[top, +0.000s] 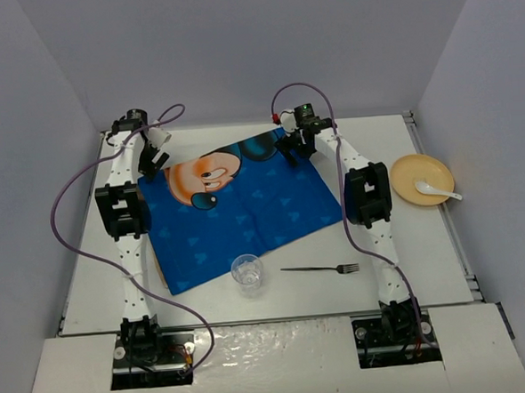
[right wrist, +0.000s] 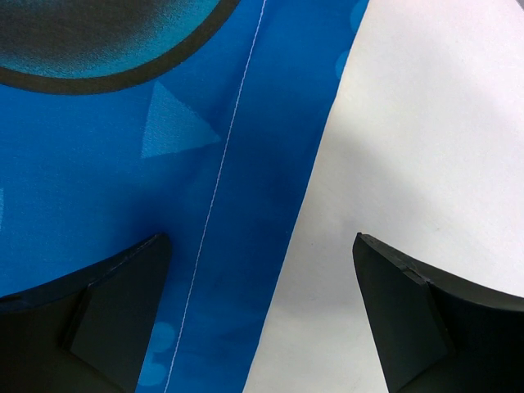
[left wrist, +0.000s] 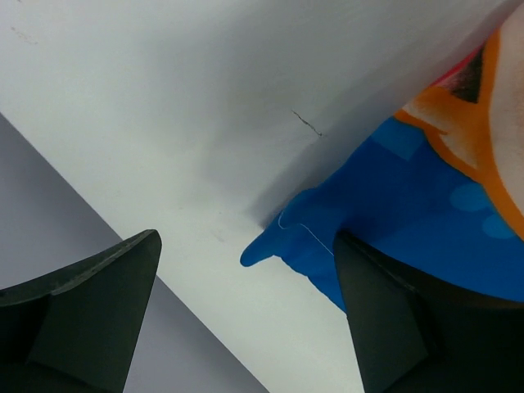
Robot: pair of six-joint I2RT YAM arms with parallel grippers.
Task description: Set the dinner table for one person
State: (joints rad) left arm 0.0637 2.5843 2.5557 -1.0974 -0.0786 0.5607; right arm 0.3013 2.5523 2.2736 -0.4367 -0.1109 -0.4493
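A blue cartoon-mouse placemat (top: pixel 245 206) lies spread on the white dinner table (top: pixel 426 249). My left gripper (top: pixel 156 158) is open over the mat's far left corner (left wrist: pixel 270 250), one finger on each side of it. My right gripper (top: pixel 293 148) is open over the mat's far right edge (right wrist: pixel 278 246), straddling it. A clear glass (top: pixel 248 274) stands at the mat's near edge. A dark fork (top: pixel 320 269) lies to the right of the glass. A yellow plate (top: pixel 419 178) with a white spoon (top: pixel 436 188) sits at the far right.
Grey walls enclose the table at the back and both sides. The table's left edge (left wrist: pixel 123 213) runs close beside the left gripper. Purple cables loop from both arms.
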